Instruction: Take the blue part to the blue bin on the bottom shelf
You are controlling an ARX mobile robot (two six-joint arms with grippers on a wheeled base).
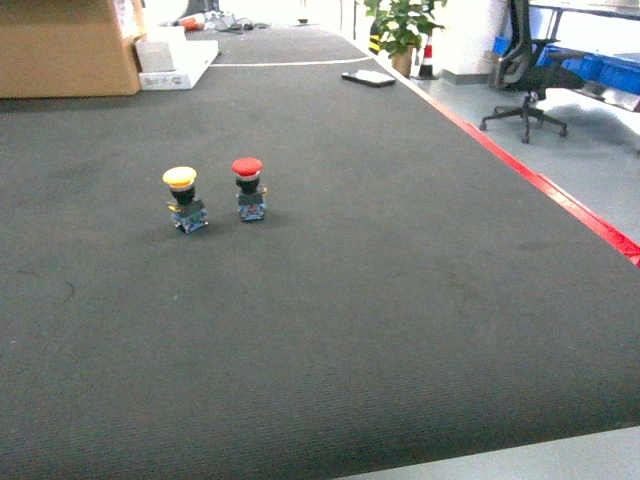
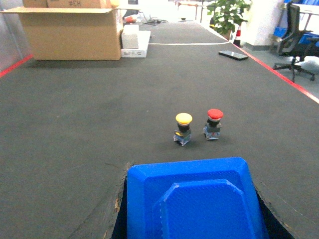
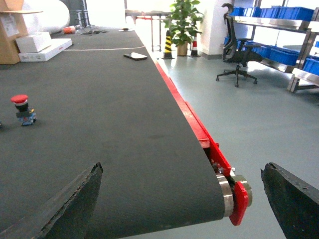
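Left gripper (image 2: 192,199): clamped on blue part (image 2: 192,196). Right gripper (image 3: 182,199): fingers apart, empty. Step, likely: carrying. Next: find blue bin on bottom shelf, shelves with blue bins visible.

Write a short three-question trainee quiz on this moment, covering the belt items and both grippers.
1. True or false: in the head view, the red-capped button stands left of the yellow-capped button.
2. What does the left wrist view show between the fingers of the left gripper? A) nothing B) a blue plastic object C) a cardboard box
3. In the right wrist view, is the right gripper open or shut, and does it hold anything?

Key: 1 false, it stands to the right. 2 B. 3 Open, holding nothing.
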